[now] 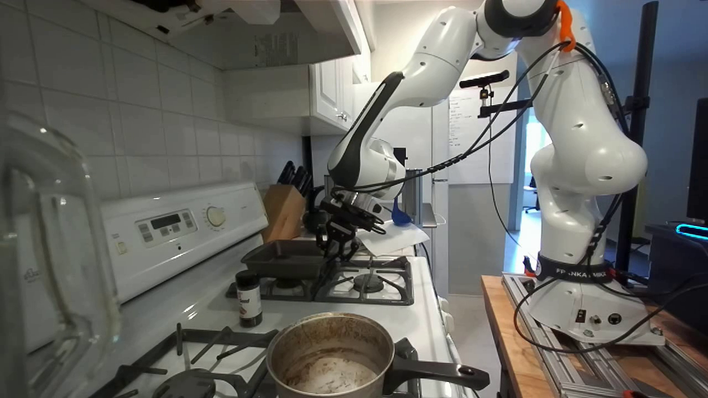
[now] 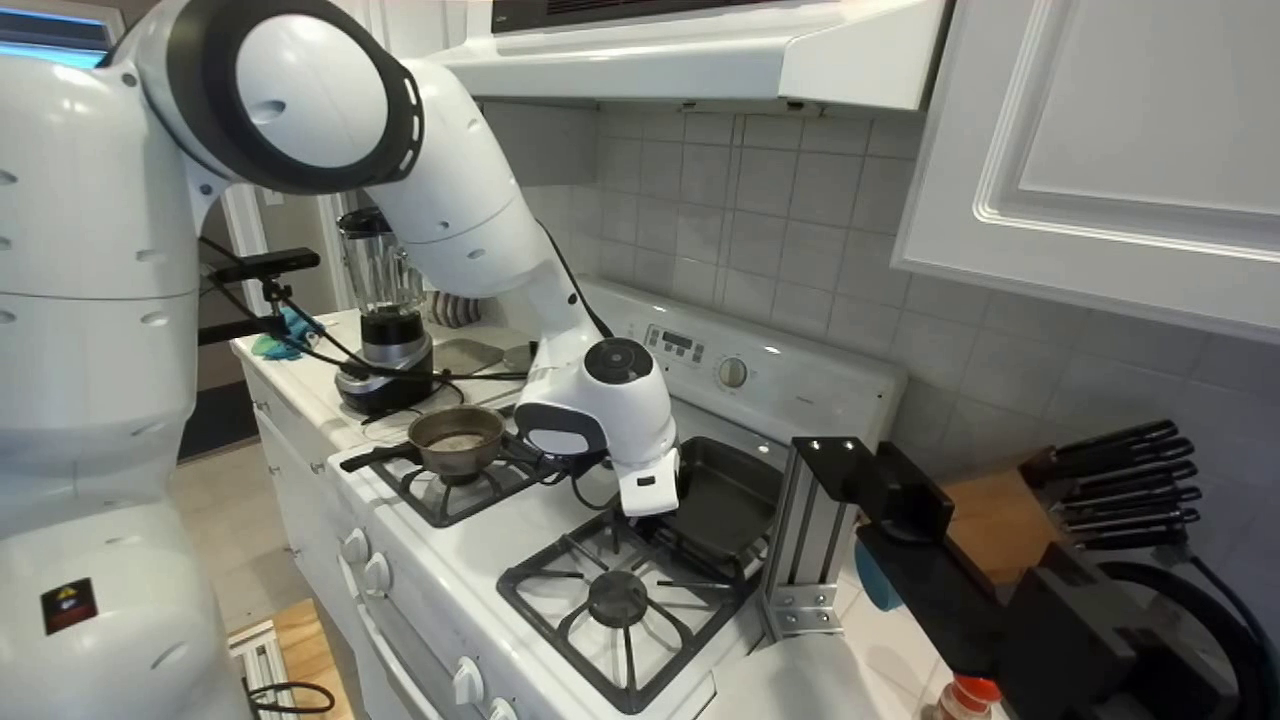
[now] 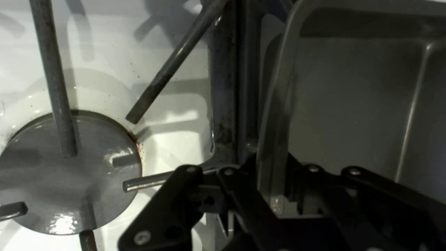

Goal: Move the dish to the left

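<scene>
Dish (image 2: 722, 500) on the grate (image 3: 224, 87) over a rear burner (image 1: 289, 283) of the stove (image 2: 470, 560), close to the back panel (image 2: 800, 390), on the stove half nearer the knife block (image 1: 283, 213). Hollow side up, looks about level. Outline squarish, so can't pick out a definite long axis. Sides run roughly with the stove: one pair about along the back panel, the other pair front to back. In the wrist view the wall toward the front burner (image 3: 69, 195) sits slightly skewed to the straight grate bar beside it, not quite parallel.

Look: dark grey, near black in places, dull finish, shallow, flared walls, rounded corners, narrow rim a shade lighter. Wrist view shows a plain grey floor with a bright streak along the crease at the far wall; the rest of the dish runs out of frame.

Gripper (image 3: 273, 170) is closed on the wall toward the front burner, one finger outside, one inside, both up against the rim. In an exterior view the arm (image 2: 630, 420) covers the fingers and part of the dish.

Dark-capped jar (image 1: 248, 298) upright near the dish, label too small to read. Long-handled round pot (image 1: 332, 337) well apart on the other half of the stove, seen in both exterior views.
</scene>
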{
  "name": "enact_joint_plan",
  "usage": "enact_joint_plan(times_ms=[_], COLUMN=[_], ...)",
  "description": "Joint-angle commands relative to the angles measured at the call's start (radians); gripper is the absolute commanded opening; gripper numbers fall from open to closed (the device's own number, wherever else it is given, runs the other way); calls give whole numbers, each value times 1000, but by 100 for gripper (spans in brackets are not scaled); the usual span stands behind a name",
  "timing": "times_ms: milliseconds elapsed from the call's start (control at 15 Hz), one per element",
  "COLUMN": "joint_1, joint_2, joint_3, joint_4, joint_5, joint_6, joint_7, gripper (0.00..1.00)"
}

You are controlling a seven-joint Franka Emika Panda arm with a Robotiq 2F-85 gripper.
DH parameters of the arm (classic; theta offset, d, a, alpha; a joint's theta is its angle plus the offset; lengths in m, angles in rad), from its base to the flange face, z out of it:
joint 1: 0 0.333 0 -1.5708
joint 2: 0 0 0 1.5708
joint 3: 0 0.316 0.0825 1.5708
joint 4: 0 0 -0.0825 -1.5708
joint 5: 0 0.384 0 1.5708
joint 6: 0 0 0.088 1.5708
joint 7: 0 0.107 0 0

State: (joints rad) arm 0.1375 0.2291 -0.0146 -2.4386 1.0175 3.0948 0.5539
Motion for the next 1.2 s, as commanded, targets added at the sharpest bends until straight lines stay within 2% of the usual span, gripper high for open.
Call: enact_joint_plan(times_ms=[0, 400, 467, 533, 733, 1133], joint_1=[26, 43, 47, 51, 67, 113], joint_2=[30, 38, 39, 39, 42, 18], joint_3=[-27, -46, -51, -56, -78, -126], joint_4=[26, 33, 33, 33, 29, 4], joint_5=[-54, -98, -103, -109, -135, -180], joint_6=[11, 8, 7, 5, -2, -19], joint_7=[58, 95, 99, 105, 135, 180], gripper=[2, 2, 13, 36, 47, 88])
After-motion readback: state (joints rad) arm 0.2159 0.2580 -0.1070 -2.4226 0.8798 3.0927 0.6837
